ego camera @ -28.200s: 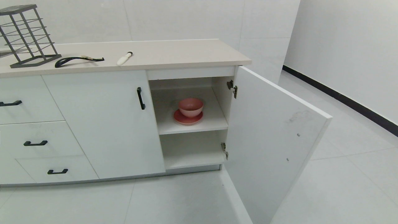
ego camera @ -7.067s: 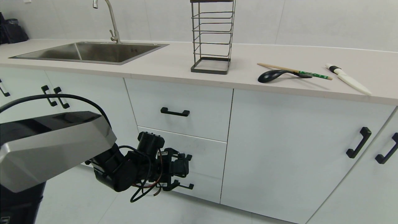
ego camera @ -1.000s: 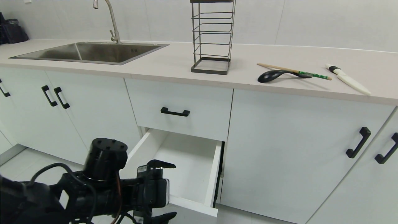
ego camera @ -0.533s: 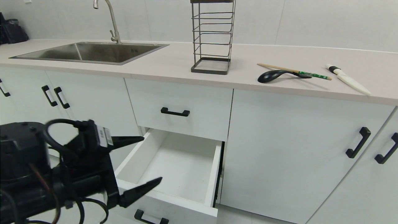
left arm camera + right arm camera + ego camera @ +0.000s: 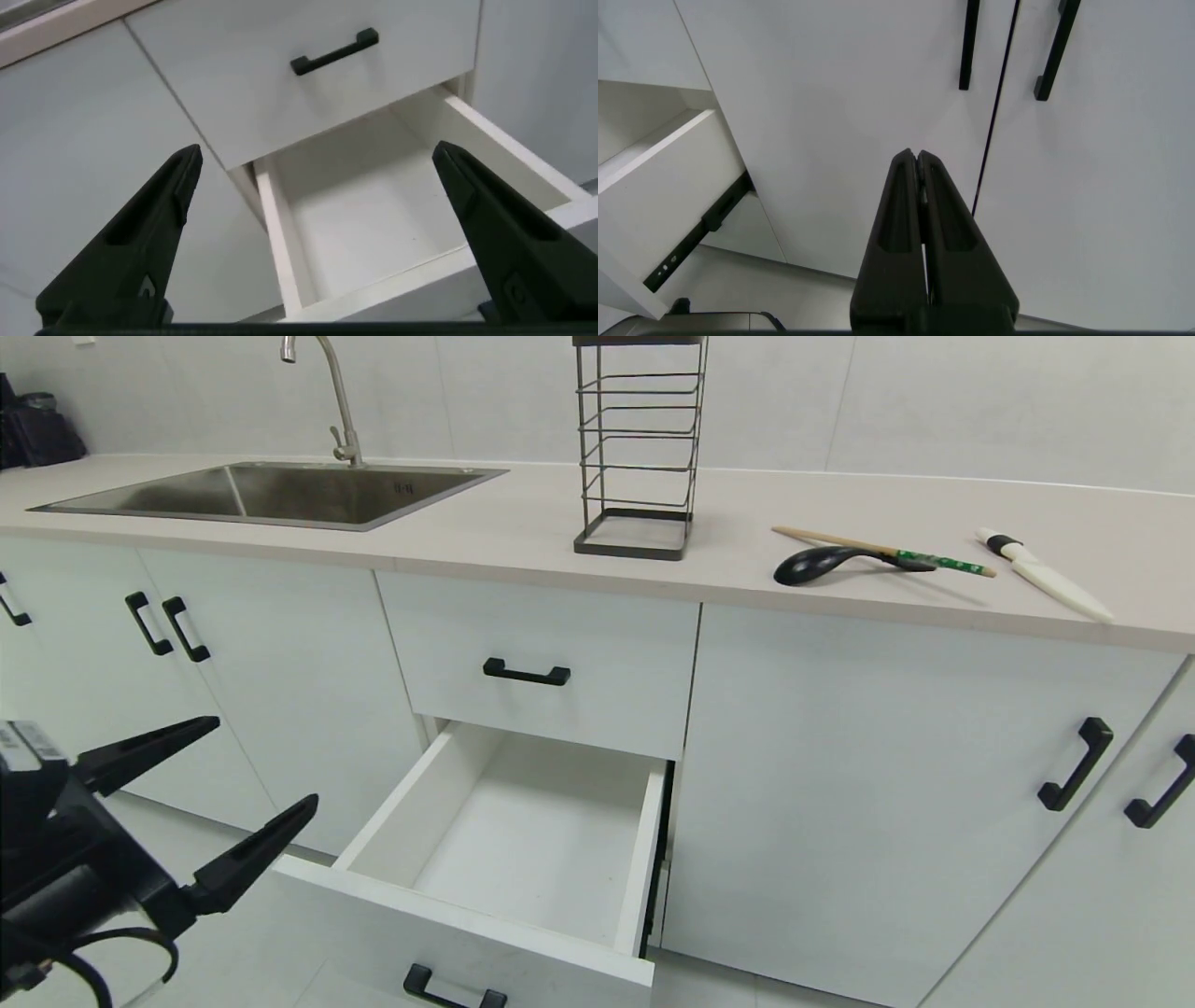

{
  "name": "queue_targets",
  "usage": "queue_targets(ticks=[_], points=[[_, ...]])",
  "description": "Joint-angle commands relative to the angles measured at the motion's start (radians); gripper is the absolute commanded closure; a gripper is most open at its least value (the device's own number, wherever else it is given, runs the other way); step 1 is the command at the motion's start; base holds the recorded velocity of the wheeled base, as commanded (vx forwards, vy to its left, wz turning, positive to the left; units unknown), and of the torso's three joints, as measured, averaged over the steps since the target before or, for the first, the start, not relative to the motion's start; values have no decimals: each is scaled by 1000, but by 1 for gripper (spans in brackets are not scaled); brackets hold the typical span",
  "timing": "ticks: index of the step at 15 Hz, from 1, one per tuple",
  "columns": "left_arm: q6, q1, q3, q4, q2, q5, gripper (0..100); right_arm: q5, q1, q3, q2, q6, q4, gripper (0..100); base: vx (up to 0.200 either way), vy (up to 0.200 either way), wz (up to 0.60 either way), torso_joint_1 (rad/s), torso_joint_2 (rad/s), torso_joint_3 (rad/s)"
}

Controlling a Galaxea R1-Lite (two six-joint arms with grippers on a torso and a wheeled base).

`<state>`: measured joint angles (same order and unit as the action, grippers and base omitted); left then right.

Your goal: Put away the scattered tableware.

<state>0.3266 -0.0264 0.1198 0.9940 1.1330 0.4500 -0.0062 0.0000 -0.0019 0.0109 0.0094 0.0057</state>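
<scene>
Seven seconds back the lower drawer (image 5: 467,922) was shut, left gripper (image 5: 263,761) at its handle (image 5: 455,987); now it stands pulled out. Gripper has since let go and swung left, off the drawer front; fingers spread wide, well apart from the handle

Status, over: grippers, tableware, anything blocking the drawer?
Left gripper open, empty, beside the open drawer. Right gripper shut, empty, facing cabinet doors. Black spoon, chopsticks, white knife lie on the countertop. Nothing blocks the drawer.
</scene>
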Motion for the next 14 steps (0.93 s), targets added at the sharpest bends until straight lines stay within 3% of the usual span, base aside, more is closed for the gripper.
queue_targets(ticks=[1,2,4,6,8,9,13,14], points=[[-35,57,-60,2,-156,-1,0,0,0,0,1,0,0,100,0,0,0,0,0,0],[-90,65,-85,-6,-220,1,0,0,0,0,1,0,0,100,0,0,0,0,0,0],[-159,59,-120,-15,-331,3,0,0,0,0,1,0,0,100,0,0,0,0,0,0],[-193,57,-120,-101,-486,3,0,0,0,-1,1,0,0,100,0,0,0,0,0,0],[-195,57,-118,-241,-641,3,0,0,0,0,1,0,0,100,0,0,0,0,0,0],[-195,56,-115,-384,-780,3,0,0,0,0,1,0,0,100,0,0,0,0,0,0],[-193,10,-120,-775,-1092,4,0,0,0,-1,1,0,0,100,0,0,0,0,0,0],[-195,14,-118,-811,-1110,4,0,0,0,-1,1,0,0,100,0,0,0,0,0,0]])
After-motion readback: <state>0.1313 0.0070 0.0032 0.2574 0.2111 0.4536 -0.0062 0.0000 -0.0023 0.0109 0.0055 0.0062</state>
